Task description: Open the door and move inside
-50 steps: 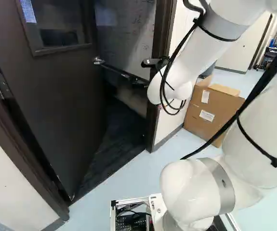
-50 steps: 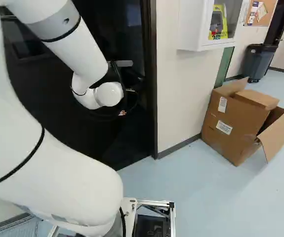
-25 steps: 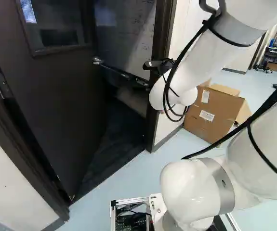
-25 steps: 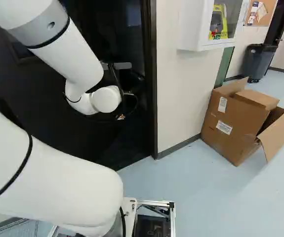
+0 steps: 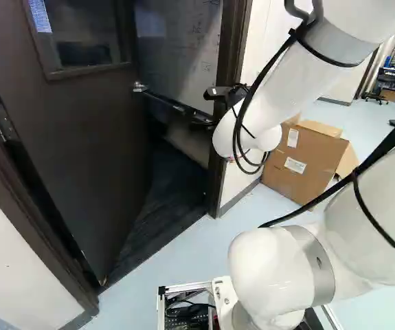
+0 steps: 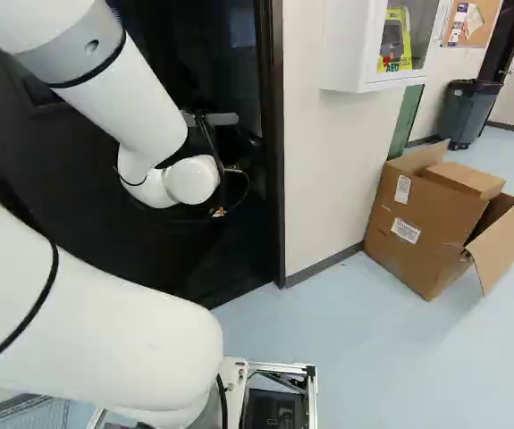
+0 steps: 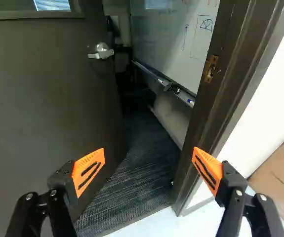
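Claw (image 7: 148, 149) spread wide, I am aiming at the gap (image 7: 142, 133) and gripping nothing; the pads (image 7: 96, 156) are standing well apart, so I judge I am getting set to push, not pull. Whether the left one is touching the door (image 7: 38, 98), I can't tell. The frame (image 7: 221, 98) is rising on the right, and the door is standing ajar on the left, slanting away from me beside dark carpet (image 7: 132, 197). Its handle (image 7: 101, 51) is sitting farther off, clear of the frame, so it is likely needing no grip. Beyond, a whiteboard (image 7: 181, 34) is hanging on the right. I am probably needing a wider gap before driving in, and the door could be swinging back at me.
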Controlling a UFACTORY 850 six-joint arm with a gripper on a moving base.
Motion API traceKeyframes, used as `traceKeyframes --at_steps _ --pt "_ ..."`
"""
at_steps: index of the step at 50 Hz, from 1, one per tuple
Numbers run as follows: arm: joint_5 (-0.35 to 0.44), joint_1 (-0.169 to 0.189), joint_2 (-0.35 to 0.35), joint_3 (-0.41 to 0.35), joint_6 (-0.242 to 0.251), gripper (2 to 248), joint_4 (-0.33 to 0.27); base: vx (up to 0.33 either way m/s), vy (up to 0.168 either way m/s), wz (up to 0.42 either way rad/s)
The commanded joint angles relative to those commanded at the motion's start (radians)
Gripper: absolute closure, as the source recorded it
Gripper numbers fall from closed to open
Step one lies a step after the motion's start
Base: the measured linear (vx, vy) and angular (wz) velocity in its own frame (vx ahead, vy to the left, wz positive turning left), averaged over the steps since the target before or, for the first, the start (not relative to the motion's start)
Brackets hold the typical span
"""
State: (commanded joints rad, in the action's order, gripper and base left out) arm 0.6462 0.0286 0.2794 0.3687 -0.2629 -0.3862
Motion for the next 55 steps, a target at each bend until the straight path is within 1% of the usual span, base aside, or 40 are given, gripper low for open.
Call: traceKeyframes --at_steps 13,55 --pt "0.0 0.0 0.0 0.0 0.0 3 0.0 0.007 0.004 0.02" --pt "0.0 0.0 0.0 0.0 0.0 3 0.0 0.0 0.034 0.17"
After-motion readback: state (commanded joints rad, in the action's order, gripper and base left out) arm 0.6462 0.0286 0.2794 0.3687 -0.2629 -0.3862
